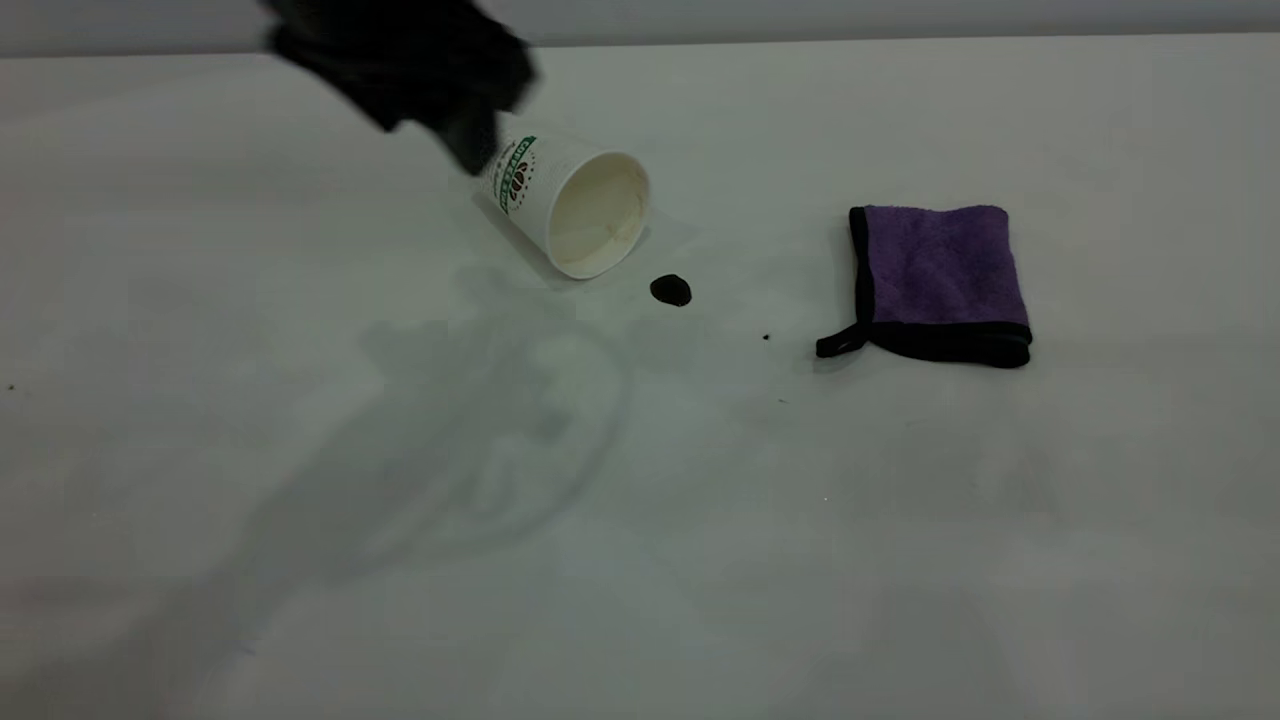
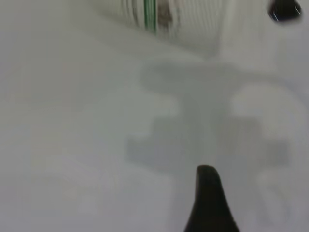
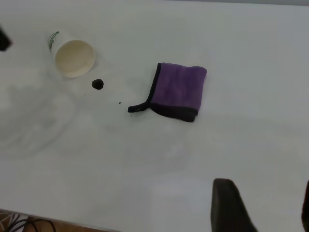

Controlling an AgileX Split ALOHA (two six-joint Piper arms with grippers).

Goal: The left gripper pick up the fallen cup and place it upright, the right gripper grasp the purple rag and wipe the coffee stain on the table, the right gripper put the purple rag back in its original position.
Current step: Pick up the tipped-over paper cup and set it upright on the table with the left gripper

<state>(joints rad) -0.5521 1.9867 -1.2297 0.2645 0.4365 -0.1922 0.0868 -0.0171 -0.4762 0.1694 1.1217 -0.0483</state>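
Note:
The white cup [image 1: 570, 200] lies on its side on the table [image 1: 640, 560], its cream mouth facing the coffee stain [image 1: 670, 290], a small dark oval just off the rim. My left gripper [image 1: 468, 140] hangs blurred at the cup's base end, apart from it or just touching, I cannot tell which. In the left wrist view one black finger [image 2: 207, 203] shows, with bare table beside it and the cup [image 2: 159, 14] ahead. The purple rag [image 1: 940, 280] lies folded to the right. My right gripper [image 3: 265, 208] is open and empty, well back from the rag [image 3: 178, 91].
A tiny dark speck [image 1: 766, 337] lies between the stain and the rag. The rag's black loop [image 1: 840, 345] points toward the stain. The right wrist view also shows the cup [image 3: 72, 57] and the stain [image 3: 97, 84]. The table's far edge runs along the back.

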